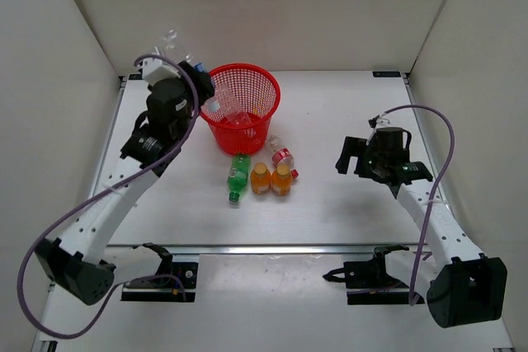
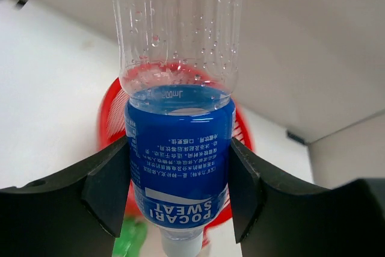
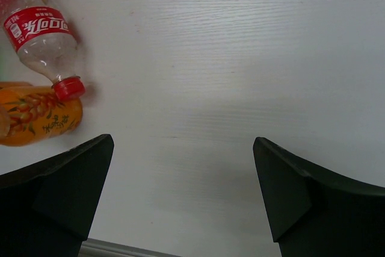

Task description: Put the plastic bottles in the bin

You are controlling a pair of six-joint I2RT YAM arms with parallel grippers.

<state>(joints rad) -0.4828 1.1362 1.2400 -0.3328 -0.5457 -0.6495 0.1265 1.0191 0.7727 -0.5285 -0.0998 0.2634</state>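
A white table [image 1: 346,212] sits enclosed by 3 pale walls [image 1: 264,6].

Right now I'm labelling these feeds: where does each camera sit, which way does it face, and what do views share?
Top: fixed above and behind, looking down on the table; left arm and right arm show, bases nearest.
Left wrist: on the left arm, looking along the left fingers at the gripped blue bottle, bin behind.
Right wrist: on the right arm, facing down at the table; open right fingers show.
Shared: top and right wrist both show the red-label bottle and an orange bottle.
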